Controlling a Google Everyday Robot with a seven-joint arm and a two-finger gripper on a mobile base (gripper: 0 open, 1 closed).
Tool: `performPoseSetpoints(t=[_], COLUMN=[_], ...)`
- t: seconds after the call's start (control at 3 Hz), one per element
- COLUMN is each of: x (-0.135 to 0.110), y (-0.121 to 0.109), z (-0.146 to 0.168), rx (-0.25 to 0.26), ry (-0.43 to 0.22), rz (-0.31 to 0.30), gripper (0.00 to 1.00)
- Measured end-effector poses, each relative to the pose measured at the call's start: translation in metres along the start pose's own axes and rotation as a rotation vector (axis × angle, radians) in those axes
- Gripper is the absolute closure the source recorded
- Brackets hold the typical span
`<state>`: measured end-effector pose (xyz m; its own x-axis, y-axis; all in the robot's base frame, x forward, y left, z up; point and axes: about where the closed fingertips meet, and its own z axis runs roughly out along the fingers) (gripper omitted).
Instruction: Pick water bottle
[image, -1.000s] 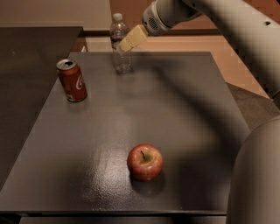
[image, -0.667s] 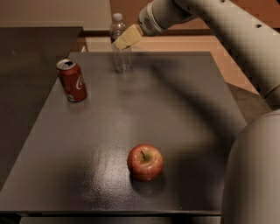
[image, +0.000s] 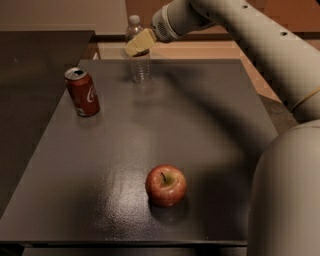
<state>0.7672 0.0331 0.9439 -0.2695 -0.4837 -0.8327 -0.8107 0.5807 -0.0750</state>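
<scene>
Dark grey table (image: 210, 125) fills the view, with a tan floor beyond its far edge and a second dark surface (image: 35, 65) alongside its left edge. Item one: the water bottle (image: 141, 69) stands upright close to the far edge, left of that edge's middle. It is clear plastic with a ribbed lower body and a white cap (image: 134, 20). The level of its contents cannot be judged. Item two: the gripper (image: 137, 45), pale yellow, sits at the upper part of the bottle, overlapping it between cap and ribbed section. It is carried by a white arm (image: 240, 25) reaching in from the right over the far-right corner. Whether the gripper is open or closed on the bottle cannot be told from this angle, since it covers the contact area. Item three: a red soda can (image: 82, 92) stands upright near the left edge toward the far-left corner, well apart from the bottle. Its top faces the camera, and what it holds is not visible. Item four: a red apple (image: 166, 185) rests stem up toward the near edge, about mid-width. The bottle's base is on the table.
</scene>
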Motion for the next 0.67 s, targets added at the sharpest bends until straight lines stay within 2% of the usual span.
performPoseSetpoints(t=[0.33, 0.67], x=[-0.0006, -0.0012], y=[0.0018, 0.0043], z=[0.0027, -0.0012], rx=[-0.010, -0.025], ry=[-0.011, -0.028], rz=[0.005, 0.008], gripper=[0.18, 0.41])
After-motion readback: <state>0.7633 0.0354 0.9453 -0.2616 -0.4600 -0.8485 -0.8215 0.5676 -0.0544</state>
